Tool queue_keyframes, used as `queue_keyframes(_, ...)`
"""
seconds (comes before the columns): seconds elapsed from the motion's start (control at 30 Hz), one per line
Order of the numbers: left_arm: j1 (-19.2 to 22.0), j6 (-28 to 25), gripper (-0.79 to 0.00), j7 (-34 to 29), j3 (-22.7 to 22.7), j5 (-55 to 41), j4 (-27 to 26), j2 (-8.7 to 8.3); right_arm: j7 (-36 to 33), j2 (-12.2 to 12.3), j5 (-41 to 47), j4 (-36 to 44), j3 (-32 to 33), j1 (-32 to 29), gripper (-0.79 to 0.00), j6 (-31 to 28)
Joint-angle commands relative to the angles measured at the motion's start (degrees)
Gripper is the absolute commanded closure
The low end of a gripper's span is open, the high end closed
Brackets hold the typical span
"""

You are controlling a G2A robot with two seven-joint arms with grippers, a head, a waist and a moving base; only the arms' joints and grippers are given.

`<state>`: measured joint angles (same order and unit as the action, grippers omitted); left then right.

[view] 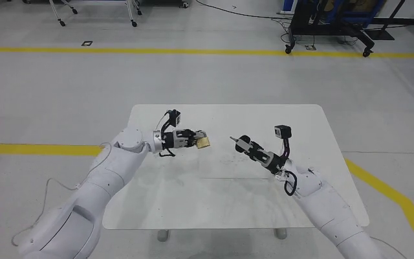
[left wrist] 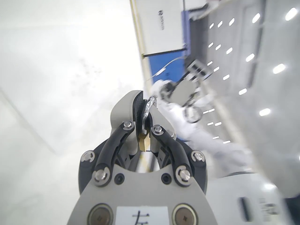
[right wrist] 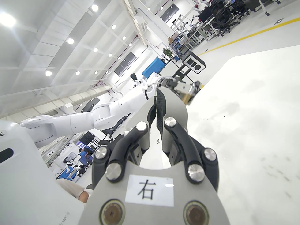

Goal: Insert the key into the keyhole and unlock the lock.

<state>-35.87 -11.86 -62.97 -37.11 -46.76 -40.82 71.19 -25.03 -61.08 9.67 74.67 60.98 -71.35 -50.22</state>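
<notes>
left gripper [left wrist: 146,105] pinches the brass padlock [view: 203,142] by its shackle [left wrist: 147,110] above the table [view: 226,194], body turned toward right gripper [view: 238,142], likely to present the keyhole. right gripper pressed shut on thin key [view: 231,138], tip aimed at padlock, apart.

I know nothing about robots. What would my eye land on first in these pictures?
Above a white table, the left tool holds a brass lock up in the air. Facing it across a small gap, the right tool is shut on what looks like the key, a thin metal tip pointing toward the lock.
</notes>
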Motion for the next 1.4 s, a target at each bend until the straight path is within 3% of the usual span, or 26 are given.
queue_keyframes(0.0,0.25,8.05,0.000,0.32,0.04,-6.13,1.18,0.96,0.86,0.02,-0.91,0.25,0.63,-0.57,0.000,-0.38)
queue_keyframes(0.17,1.36,18.31,0.000,-0.87,0.81,-10.27,3.71,3.27,4.07,0.08,-2.63,0.66,2.76,-2.01,0.000,-1.74)
queue_keyframes(0.3,2.47,21.95,0.000,-3.09,2.36,-9.62,5.49,4.99,7.33,0.08,-5.35,1.98,4.52,-3.43,0.000,-2.27)
queue_keyframes(0.43,2.13,21.73,0.000,-7.82,2.65,-11.47,6.56,6.37,7.10,0.00,-3.89,2.28,4.36,-3.67,0.000,-1.91)
queue_keyframes(0.83,2.13,21.73,0.000,-7.82,2.65,-11.47,6.56,6.37,7.55,-0.04,-5.22,2.78,4.65,-3.71,0.000,-2.16)
queue_keyframes(0.93,1.91,21.83,0.000,-7.45,2.64,-11.48,6.47,6.37,7.65,0.08,-14.19,2.94,6.27,-2.46,0.000,-3.62)
queue_keyframes(1.0,0.96,24.74,0.000,-5.41,2.65,-11.26,5.66,6.42,8.72,0.26,-24.57,4.93,8.29,-1.65,0.000,-3.51)
queue_keyframes(1.1,0.75,31.01,0.000,-2.26,3.76,-8.16,5.74,6.49,15.65,0.25,-38.60,8.86,11.45,-3.56,0.000,-2.23)
queue_keyframes(1.17,0.54,35.44,0.000,-1.23,4.15,-7.42,6.02,6.59,19.33,0.28,-48.50,11.46,13.02,-4.98,0.000,0.71)
queue_keyframes(1.3,0.41,38.10,0.000,0.35,3.80,-6.87,5.79,6.74,24.18,0.58,-68.40,16.84,14.47,-7.56,0.000,5.59)
queue_keyframes(1.37,0.39,38.68,0.000,0.80,3.42,-7.01,5.54,6.83,24.70,0.77,-81.05,21.07,14.66,-9.23,0.000,12.86)
